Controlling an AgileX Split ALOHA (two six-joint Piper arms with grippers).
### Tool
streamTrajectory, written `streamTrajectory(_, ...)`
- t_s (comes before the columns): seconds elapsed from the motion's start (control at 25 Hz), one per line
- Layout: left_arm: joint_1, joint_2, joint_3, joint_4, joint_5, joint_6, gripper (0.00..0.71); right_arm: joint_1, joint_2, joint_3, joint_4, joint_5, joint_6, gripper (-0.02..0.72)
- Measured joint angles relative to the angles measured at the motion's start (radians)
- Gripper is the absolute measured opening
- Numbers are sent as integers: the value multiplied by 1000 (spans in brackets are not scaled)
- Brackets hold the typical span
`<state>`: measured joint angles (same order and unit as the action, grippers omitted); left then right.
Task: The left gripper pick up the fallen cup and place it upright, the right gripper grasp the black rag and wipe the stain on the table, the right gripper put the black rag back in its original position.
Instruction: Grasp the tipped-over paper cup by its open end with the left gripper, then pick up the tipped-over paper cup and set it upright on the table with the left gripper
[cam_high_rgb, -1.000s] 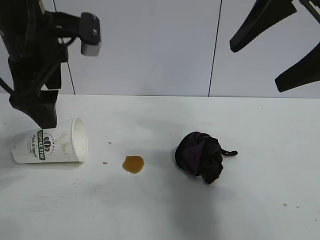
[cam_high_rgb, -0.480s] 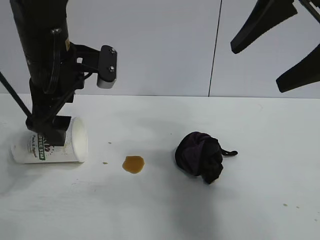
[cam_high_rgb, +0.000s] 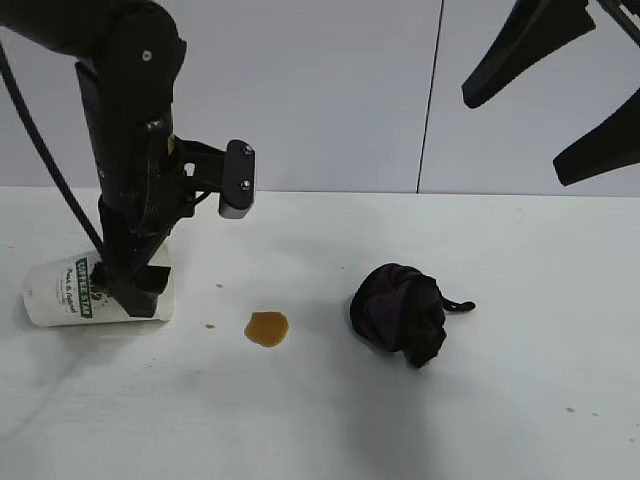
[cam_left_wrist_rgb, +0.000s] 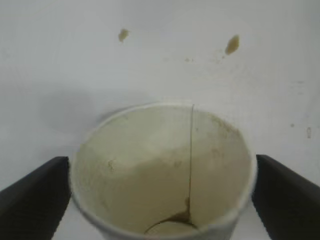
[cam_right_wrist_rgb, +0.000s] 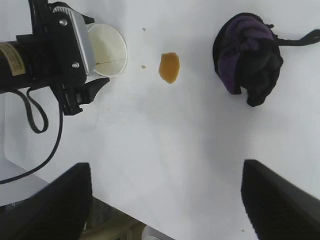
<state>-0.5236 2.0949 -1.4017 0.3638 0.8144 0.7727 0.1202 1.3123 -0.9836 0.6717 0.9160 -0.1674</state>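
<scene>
A white table (cam_high_rgb: 300, 420) fills the foreground, bare at its near edge. Further in, three things lie in a row. At the left, the cup (cam_high_rgb: 62, 292) lies on its side, mouth toward the middle of the table. Near the middle sits the stain (cam_high_rgb: 267, 327), a small amber blotch with a tiny brown speck beside it. To its right, well apart, rests the rag (cam_high_rgb: 400, 312), a bunched black cloth with purple folds.

The left gripper (cam_high_rgb: 128, 290) hangs straight down at the cup's mouth end. In the left wrist view its two fingers (cam_left_wrist_rgb: 35, 192) stand wide apart, one on each side of the rim, with the cup's pale inside between them. They straddle the cup but do not appear to press it yet.

The step in hand seems to be grasping the cup. To do it well, the fingers should close evenly across the rim end and gently, since a paper wall crushes easily. Once gripped, the cup needs lifting, turning base down, and setting away from the stain.

Nearer the camera than the rag, high at the right, the right gripper (cam_high_rgb: 560, 95) hangs spread wide and holds nothing, well above the rag.
</scene>
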Motion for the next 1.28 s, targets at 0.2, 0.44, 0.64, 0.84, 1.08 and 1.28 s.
streamTrajectory(0.2,29,12,-3,1,11,0,693,0,0,0,0,-10,-1,566)
streamTrajectory(0.44,29,12,-3,-1,-10,-1,693,0,0,0,-1,-40,-1,566)
streamTrajectory(0.64,29,12,-5,-9,-8,-1,584,0,0,0,-1,-45,-1,566)
streamTrajectory(0.84,29,-15,-7,-101,-19,1,562,0,0,0,-1,-46,-2,566)
streamTrajectory(1.08,31,-142,-7,-331,-107,62,559,0,0,0,-2,-48,-2,566)
streamTrajectory(1.28,88,-272,-1,-590,-161,75,558,0,0,0,-2,-48,-2,566)
